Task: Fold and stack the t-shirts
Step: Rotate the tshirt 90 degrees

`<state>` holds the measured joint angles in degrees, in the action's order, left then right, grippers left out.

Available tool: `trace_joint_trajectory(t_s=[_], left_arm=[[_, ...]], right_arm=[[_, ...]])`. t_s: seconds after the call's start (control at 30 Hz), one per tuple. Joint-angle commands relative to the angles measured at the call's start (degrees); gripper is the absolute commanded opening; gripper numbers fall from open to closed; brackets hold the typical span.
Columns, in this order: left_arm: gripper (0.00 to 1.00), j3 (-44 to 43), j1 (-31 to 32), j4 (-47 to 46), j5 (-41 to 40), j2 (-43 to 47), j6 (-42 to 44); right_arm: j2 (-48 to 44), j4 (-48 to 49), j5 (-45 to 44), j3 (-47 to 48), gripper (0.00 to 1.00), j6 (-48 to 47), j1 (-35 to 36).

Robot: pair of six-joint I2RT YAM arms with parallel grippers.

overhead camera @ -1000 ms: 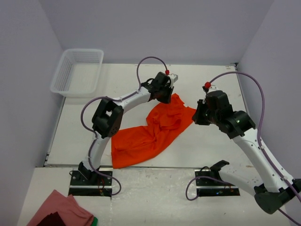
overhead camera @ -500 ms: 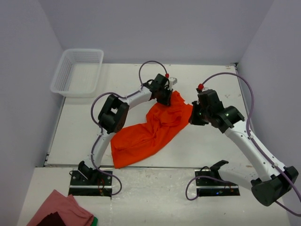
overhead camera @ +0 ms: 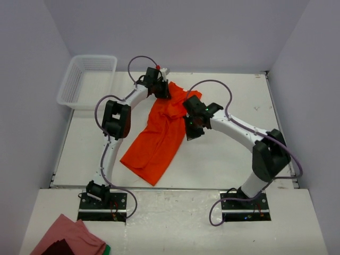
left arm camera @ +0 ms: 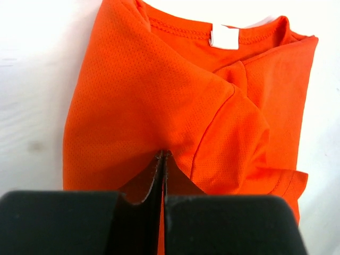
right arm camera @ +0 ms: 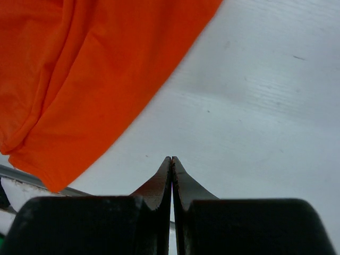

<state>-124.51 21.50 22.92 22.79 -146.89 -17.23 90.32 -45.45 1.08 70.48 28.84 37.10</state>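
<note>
Pale lavender walls [overhead camera: 175,32] around a white table [overhead camera: 234,159], white basket [overhead camera: 66,85] far left

I counted 1 orange t-shirt [overhead camera: 158,142], 1 white basket [overhead camera: 88,57], 1 pinkish cloth heap [overhead camera: 68,237], & 2 claws of mine: left claw [left arm camera: 162,154], right claw [right arm camera: 171,159].

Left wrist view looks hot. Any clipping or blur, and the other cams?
Left wrist: table clips to white at left and top, yet the t-shirt weave and collar stitching stay sharp. Right wrist: even exposure, table grain readable, no glare. Top external: soft diffuse light, only faint shadows.
</note>
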Motion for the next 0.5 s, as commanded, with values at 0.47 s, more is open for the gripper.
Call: trace_joint_trajectory(t_s=[0.47], left_arm=[[0.0,9.2,-7.8,-1.9,-1.6,5.9,-0.7]], right_arm=[[28.4,5.9,13.9,24.9,0.0,-0.5,12.5]])
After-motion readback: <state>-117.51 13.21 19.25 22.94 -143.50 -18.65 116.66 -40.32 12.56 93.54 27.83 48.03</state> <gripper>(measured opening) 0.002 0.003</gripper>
